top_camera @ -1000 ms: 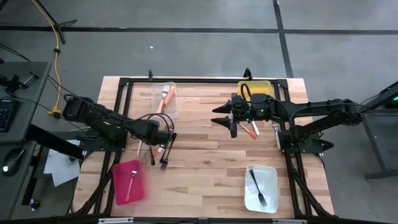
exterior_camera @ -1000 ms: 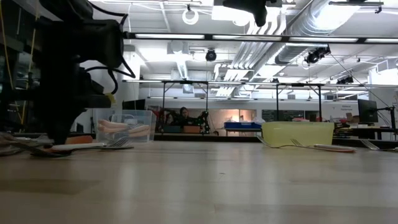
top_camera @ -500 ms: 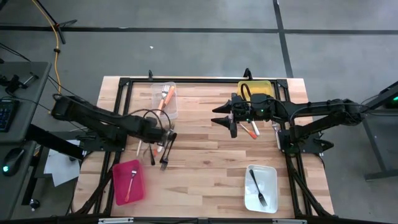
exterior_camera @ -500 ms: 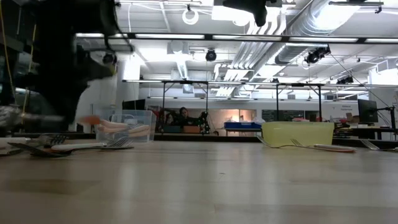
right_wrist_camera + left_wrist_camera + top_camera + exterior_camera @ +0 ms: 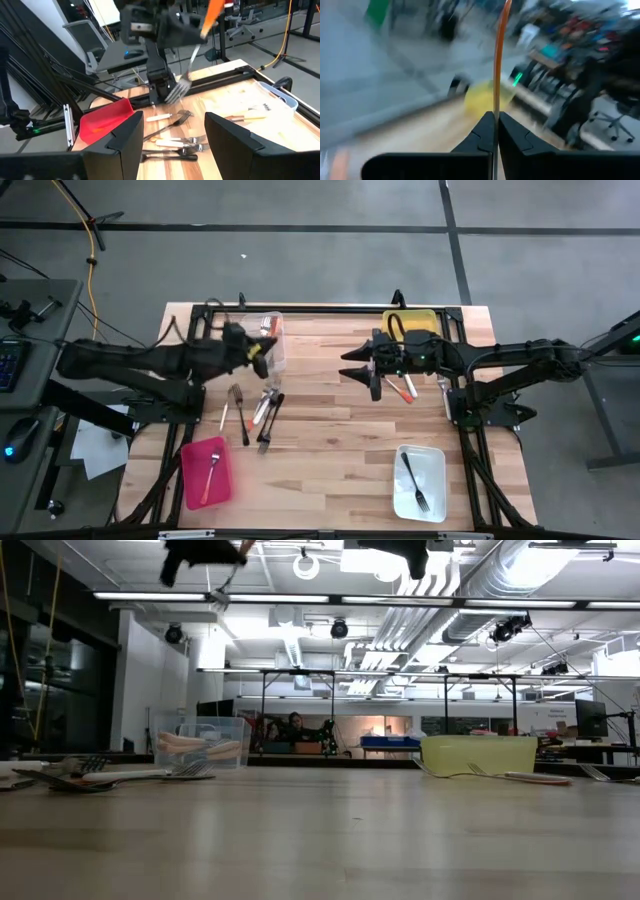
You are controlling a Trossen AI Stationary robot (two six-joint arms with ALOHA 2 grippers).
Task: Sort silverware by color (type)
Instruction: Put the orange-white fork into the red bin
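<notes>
My left gripper (image 5: 262,352) is raised high beside the clear bin (image 5: 270,340), pointing level, shut on an orange-handled fork (image 5: 200,30). That fork's tines (image 5: 175,91) hang down. The low view shows this gripper (image 5: 205,550) at the picture's top. A pile of silverware (image 5: 255,412) lies flat on the wooden table (image 5: 330,450), left of centre. My right gripper (image 5: 365,370) hovers open above the table's far right part, holding nothing; its fingertips (image 5: 125,142) frame the right wrist view. My left gripper pinches the fork's orange handle (image 5: 495,107) between its two fingers. The fingers come level from the table's left side and lie across the fork. The fork is lifted clear and tilted, handle end (image 5: 216,7) up and tines hanging below the fingers.
The clear bin holds orange-handled pieces. A yellow bin (image 5: 410,320) stands at the far right, a red bin (image 5: 207,470) with one fork near left, a white bin (image 5: 420,480) with a dark fork near right. A few utensils (image 5: 405,388) lie below my right gripper.
My left gripper has risen from the silverware pile and gone toward the table's far edge, next to the clear bin. It has tipped from pointing down to pointing level. The orange-handled fork has come up with it, lifted clear of the table.
</notes>
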